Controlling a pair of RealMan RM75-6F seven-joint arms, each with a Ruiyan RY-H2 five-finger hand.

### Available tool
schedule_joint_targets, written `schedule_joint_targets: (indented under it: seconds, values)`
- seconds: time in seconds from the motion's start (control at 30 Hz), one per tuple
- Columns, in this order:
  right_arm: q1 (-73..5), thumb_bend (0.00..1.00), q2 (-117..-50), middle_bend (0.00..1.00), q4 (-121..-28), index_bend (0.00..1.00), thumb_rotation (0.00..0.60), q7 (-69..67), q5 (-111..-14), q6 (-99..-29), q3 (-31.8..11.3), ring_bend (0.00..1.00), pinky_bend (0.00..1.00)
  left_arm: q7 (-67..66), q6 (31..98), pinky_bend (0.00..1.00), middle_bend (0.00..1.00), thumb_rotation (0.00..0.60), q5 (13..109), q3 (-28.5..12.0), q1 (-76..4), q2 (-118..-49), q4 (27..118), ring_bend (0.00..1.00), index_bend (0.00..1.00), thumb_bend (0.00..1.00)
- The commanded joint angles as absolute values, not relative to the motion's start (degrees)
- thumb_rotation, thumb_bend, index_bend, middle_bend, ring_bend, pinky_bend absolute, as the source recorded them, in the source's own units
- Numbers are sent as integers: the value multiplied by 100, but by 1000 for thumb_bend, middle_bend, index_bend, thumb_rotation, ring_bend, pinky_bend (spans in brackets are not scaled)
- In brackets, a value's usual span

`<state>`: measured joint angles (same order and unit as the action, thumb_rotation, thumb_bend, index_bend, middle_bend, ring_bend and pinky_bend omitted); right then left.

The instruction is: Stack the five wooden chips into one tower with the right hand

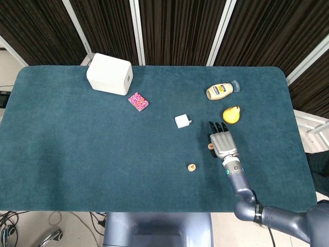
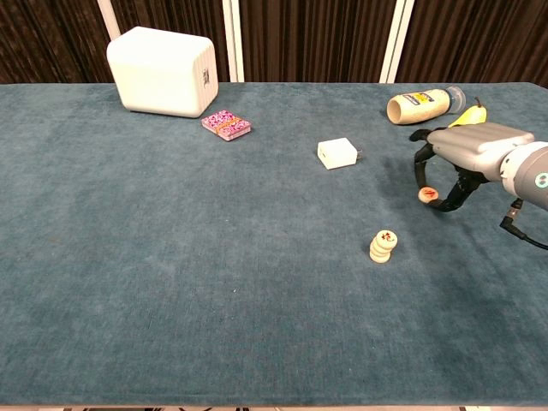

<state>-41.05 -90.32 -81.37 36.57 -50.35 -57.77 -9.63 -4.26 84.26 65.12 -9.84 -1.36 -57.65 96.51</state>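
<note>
So the right robot hand (image 2: 452,163) is hanging over the right side of the tabletop (image 2: 171,257), fingers curled downward, with a loose wooden chip (image 2: 427,195) pinched at its fingertips; from the chest view the chip looks lifted a little off the cloth, but I can't be sure. The left robot hand isn't visible in either camera. The tower so far (image 2: 384,247) sits toward the front edge from the hand and a bit inward, near but clearly apart, and it looks like a slightly crooked stack of three chips. My read is that this is the carry step for the fourth chip, so the next move needs the hand brought over the stack, centred, then lowered gently, since a leaning stack could topple if bumped. Further out there's a pear (image 1: 232,113) just behind the hand, a mayo bottle (image 2: 421,105) lying near the back edge, a small white cube (image 2: 338,153), a pink card pack (image 2: 226,125) and a big white box (image 2: 162,70) toward the back left corner.
</note>
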Motion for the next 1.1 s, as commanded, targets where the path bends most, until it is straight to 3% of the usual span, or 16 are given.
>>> schedule_joint_targets:
  seconds: [0.03, 0.33, 0.67, 1.1]
  values:
    - [-4033, 393, -8666, 0, -9011, 514, 600, 3957, -5287, -6067, -798, 0, 0, -414, 8422, 74, 0, 600, 6522, -980, -135, -5760, 9656, 0, 0, 94]
    - [-4120, 393, -8663, 0, -10003, 514, 600, 4426, -5408, -6271, -642, 0, 0, -350, 8404, 74, 0, 600, 6522, -983, -129, -5746, 9645, 0, 0, 94]
    - [-4301, 393, -9025, 0, -10039, 515, 600, 4743, -5221, -6396, -695, 0, 0, -257, 8360, 74, 0, 600, 6514, -990, -128, -5714, 9624, 0, 0, 94]
    - [-4294, 393, -8908, 0, -10074, 514, 600, 4849, -5120, -6460, -530, 0, 0, -245, 8368, 74, 0, 600, 6529, -986, -125, -5707, 9625, 0, 0, 94]
